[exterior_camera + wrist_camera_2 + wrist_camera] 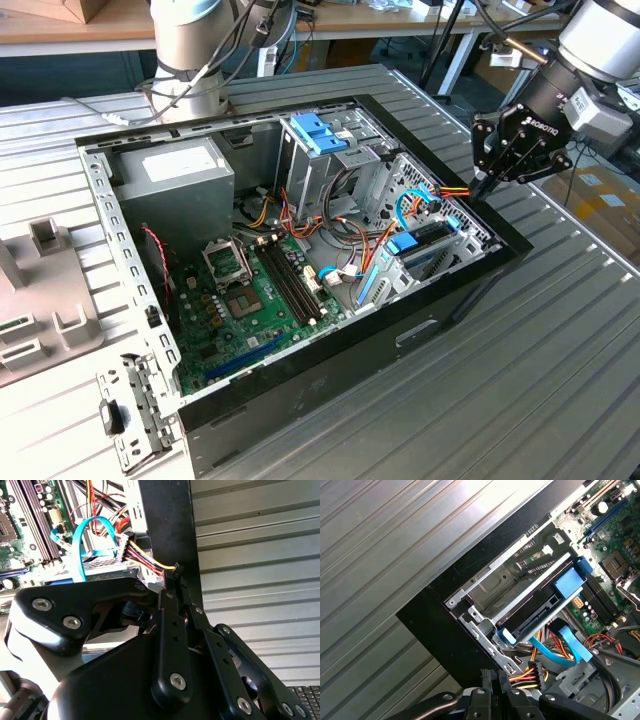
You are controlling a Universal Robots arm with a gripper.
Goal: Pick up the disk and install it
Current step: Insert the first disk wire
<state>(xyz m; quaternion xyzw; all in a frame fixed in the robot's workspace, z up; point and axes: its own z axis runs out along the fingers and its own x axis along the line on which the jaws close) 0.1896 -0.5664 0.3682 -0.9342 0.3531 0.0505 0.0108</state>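
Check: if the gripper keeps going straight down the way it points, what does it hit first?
Probably the bundle of coloured power wires at the black case edge. In all three views the gripper has its fingertips right at that connector, fingers together. Depth is unclear; it could meet the case rim instead.

A lab or workshop — ribbed metal bench [560, 330], open computer case [300, 300], cluttered desks [400, 20] behind.
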